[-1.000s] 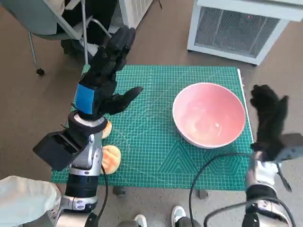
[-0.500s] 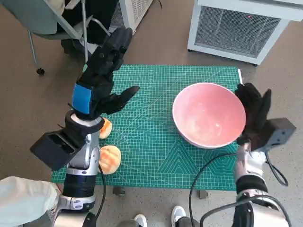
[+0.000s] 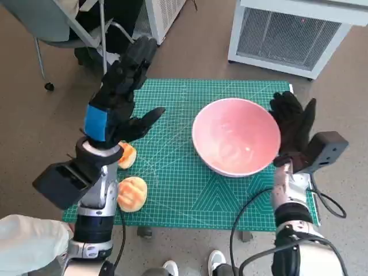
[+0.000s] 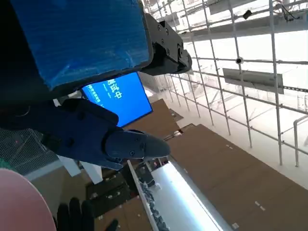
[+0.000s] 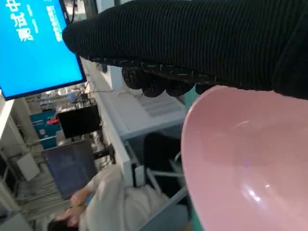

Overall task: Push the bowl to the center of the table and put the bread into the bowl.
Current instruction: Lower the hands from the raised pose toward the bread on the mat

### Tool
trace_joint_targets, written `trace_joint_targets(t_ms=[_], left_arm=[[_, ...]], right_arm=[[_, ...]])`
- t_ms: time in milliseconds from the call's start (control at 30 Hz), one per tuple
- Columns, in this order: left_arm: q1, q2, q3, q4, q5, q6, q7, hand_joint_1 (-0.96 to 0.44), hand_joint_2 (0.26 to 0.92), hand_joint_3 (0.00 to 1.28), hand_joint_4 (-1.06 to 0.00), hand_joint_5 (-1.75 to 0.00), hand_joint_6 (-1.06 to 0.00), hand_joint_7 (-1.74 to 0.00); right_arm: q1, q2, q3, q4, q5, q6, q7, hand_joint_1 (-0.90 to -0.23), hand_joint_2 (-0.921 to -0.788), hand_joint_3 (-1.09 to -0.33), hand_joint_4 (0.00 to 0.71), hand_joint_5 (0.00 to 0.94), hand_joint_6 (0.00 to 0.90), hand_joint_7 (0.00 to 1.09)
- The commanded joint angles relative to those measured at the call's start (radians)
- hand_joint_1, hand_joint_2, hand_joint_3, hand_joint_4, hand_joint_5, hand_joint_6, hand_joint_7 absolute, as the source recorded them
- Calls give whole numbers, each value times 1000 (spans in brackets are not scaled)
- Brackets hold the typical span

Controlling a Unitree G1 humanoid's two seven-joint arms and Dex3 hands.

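Observation:
The pink bowl (image 3: 234, 135) stands on the green cutting mat (image 3: 172, 190), right of the mat's middle. My right hand (image 3: 292, 127) in the black glove presses flat against the bowl's right side, fingers spread upward; the bowl's rim (image 5: 240, 159) fills the right wrist view under the glove (image 5: 202, 38). Two pieces of bread lie at the mat's left edge: one (image 3: 131, 193) near the front corner, one (image 3: 127, 155) partly hidden behind my left forearm. My left hand (image 3: 121, 98) hovers above the mat's left side, fingers spread and holding nothing.
A white grilled unit (image 3: 293, 31) stands beyond the table at the back right. A chair (image 3: 63, 29) stands at the back left. A person (image 5: 110, 202) sits in the background of the right wrist view. Shoes (image 3: 215, 261) show below the table's front edge.
My right hand came in from the right, met the bowl's side and pushed it leftward toward the mat's middle. The left hand stayed roughly where it was.

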Motion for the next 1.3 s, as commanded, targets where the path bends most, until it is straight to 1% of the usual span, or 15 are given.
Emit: trace_joint_targets(t_ms=[33, 100, 233, 367, 533, 733, 933, 1000, 1033, 1067, 1100, 1233, 1300], left_arm=[[13, 4, 6, -16, -18, 5, -8, -400, 921, 239, -277, 0, -408, -21], [19, 5, 6, -25, -20, 8, -7, -395, 921, 239, -277, 0, -408, -21], [28, 7, 8, -36, -14, 10, -2, -388, 921, 237, -277, 0, -406, -19], [35, 11, 11, -44, -4, 10, 5, -388, 921, 237, -276, 0, -405, -18], [42, 19, 18, -51, 12, 11, 20, -392, 921, 237, -274, 0, -404, -17], [62, 24, 24, -82, 22, 26, 41, -414, 921, 239, -271, -1, -417, -23], [95, 44, 36, -132, 38, 39, 58, -428, 921, 241, -274, -3, -426, -27], [107, 57, 42, -150, 41, 44, 57, -435, 921, 241, -274, -3, -427, -27], [112, 70, 48, -157, 46, 44, 54, -437, 921, 241, -274, -2, -427, -27], [116, 79, 52, -162, 49, 45, 52, -446, 921, 242, -271, -1, -426, -26], [120, 96, 58, -165, 54, 44, 47, -448, 921, 243, -270, -1, -426, -26], [123, 180, 81, -161, 74, 42, 11, -454, 921, 246, -259, 0, -409, -16], [121, 221, 89, -154, 78, 44, -12, -446, 921, 246, -259, -1, -402, -12]], right_arm=[[-20, 33, -5, 19, 4, 23, -17, -511, -921, -783, 195, 0, 55, 518], [-28, 42, -6, 20, 3, 25, -17, -504, -921, -793, 186, 0, 50, 507], [-41, 55, -8, 24, 2, 35, -17, -505, -921, -795, 180, 0, 69, 456], [-55, 67, -9, 29, -1, 52, -27, -518, -921, -779, 183, 2, 83, 437], [-72, 81, -8, 31, -5, 70, -43, -514, -921, -777, 196, 7, 93, 425], [-90, 76, -5, 30, -10, 93, -55, -525, -921, -763, 209, 10, 106, 416], [-102, 60, -4, 16, -11, 73, -40, -538, -921, -744, 223, 12, 120, 408], [-106, 54, 3, 6, -16, 54, -32, -536, -921, -743, 221, 10, 121, 407], [-110, 51, 12, -4, -23, 33, -30, -535, -921, -744, 220, 9, 122, 407], [-112, 49, 18, -12, -28, 18, -28, -530, -921, -754, 214, 5, 108, 436], [-114, 46, 24, -23, -32, -4, -21, -529, -921, -757, 213, 4, 105, 442], [-114, 36, 57, -84, -43, -123, 35, -530, -921, -785, 222, 4, 35, 575], [-110, 32, 73, -119, -39, -175, 77, -538, -921, -794, 227, 5, 17, 610]])
